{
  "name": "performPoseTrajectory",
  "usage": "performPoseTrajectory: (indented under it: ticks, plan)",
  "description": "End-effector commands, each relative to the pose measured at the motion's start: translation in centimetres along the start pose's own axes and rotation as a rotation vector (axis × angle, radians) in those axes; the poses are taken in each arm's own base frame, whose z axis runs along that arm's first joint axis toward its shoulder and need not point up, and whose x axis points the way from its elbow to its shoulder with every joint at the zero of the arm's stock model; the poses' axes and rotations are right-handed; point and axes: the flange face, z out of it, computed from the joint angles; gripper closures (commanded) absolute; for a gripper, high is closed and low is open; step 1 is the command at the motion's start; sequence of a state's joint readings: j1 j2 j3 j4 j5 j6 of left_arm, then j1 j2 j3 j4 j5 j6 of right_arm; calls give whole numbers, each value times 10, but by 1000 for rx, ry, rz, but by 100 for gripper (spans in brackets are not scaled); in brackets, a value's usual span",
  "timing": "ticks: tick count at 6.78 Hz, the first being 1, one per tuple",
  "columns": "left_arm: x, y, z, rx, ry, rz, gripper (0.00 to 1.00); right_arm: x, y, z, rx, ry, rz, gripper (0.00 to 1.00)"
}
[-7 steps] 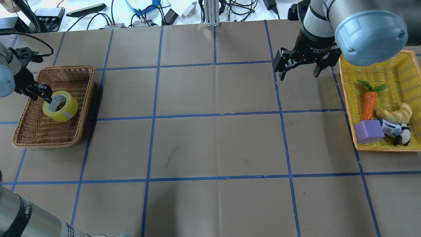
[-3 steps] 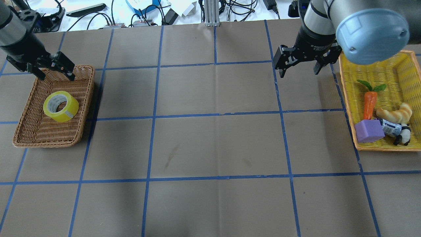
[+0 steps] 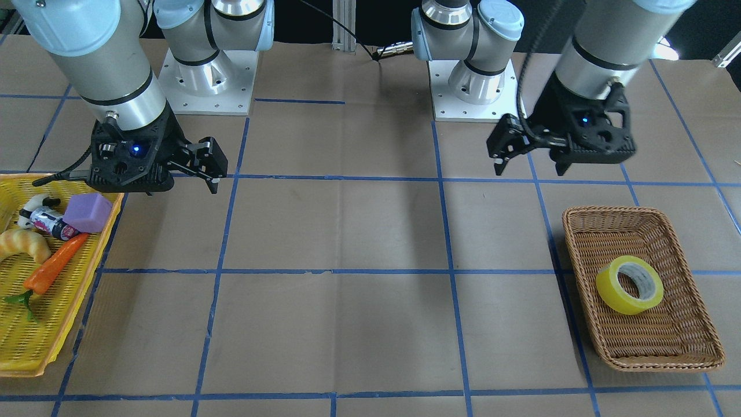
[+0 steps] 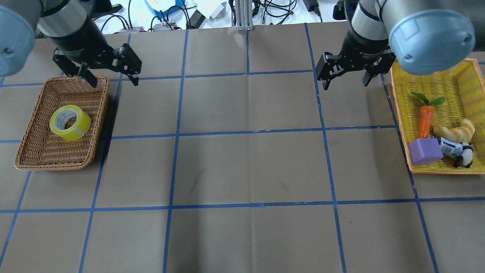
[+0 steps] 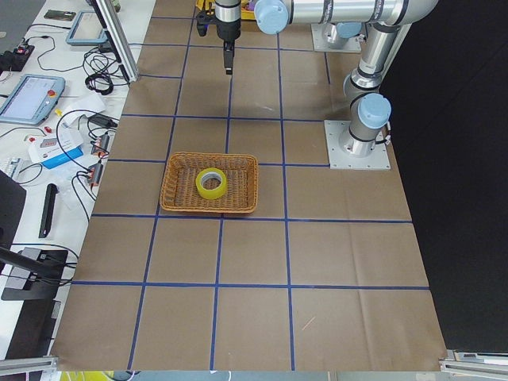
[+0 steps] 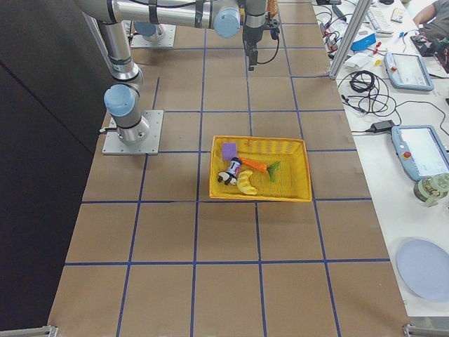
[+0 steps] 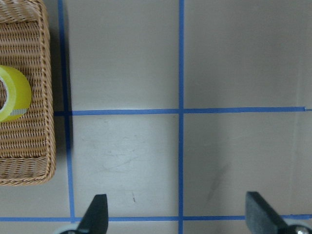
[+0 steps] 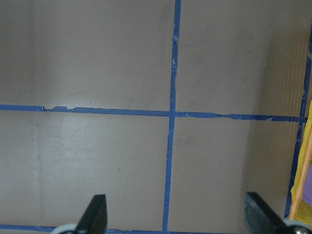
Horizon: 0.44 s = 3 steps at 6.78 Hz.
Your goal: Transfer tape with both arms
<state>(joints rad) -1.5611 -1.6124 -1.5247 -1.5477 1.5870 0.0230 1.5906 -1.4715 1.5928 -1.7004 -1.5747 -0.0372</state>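
The yellow tape roll [image 4: 70, 122] with a white core lies flat in the brown wicker basket [image 4: 53, 166] at the table's left. It also shows in the front view [image 3: 630, 285] and at the left edge of the left wrist view [image 7: 12, 95]. My left gripper [image 4: 113, 81] is open and empty, raised over the basket's far right corner, apart from the tape. In the front view it [image 3: 529, 169] hangs behind the basket [image 3: 654, 365]. My right gripper [image 4: 345, 85] is open and empty, above the table just left of the yellow basket.
The yellow plastic basket [image 4: 447, 171] at the right holds a carrot [image 4: 426, 120], a croissant [image 4: 456, 131], a purple block [image 4: 425, 151] and a small panda toy [image 4: 463, 157]. Blue tape lines grid the brown table. Cables and devices lie beyond the far edge.
My left gripper was down at the tape's rim in the basket; it has risen and moved toward the far right corner, empty. The tape stays in the basket. The right gripper barely moved.
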Motion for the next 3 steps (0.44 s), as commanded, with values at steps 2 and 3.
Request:
performPoseTrajectory:
  ticks: [2,3]
  plan:
    - [33,10,3,-13,19,27,0,1,0,2,-4,1,-3,0]
    - [34,10,3,-12,21,27,0,3,0,2,-7,4,0,0]
